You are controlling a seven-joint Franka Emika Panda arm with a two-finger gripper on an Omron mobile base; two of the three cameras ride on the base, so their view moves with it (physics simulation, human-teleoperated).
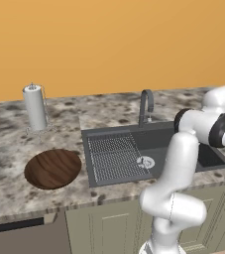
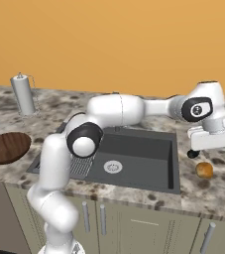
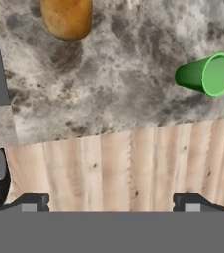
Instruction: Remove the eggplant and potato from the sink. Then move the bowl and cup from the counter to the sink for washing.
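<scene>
Even, bright, flat light fills all three rendered views — no glare and no dim corners. The orange wall is smoothly lit, paler toward its base. Shadows are soft and faint: a dark smudge lies on the counter beside the potato and under the green cup. Edges look slightly soft and pixelated, with no lens distortion — nothing is out of focus.

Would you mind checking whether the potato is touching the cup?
Apart. The hand view shows the potato and the green cup lying on the counter with bare granite between them.
</scene>
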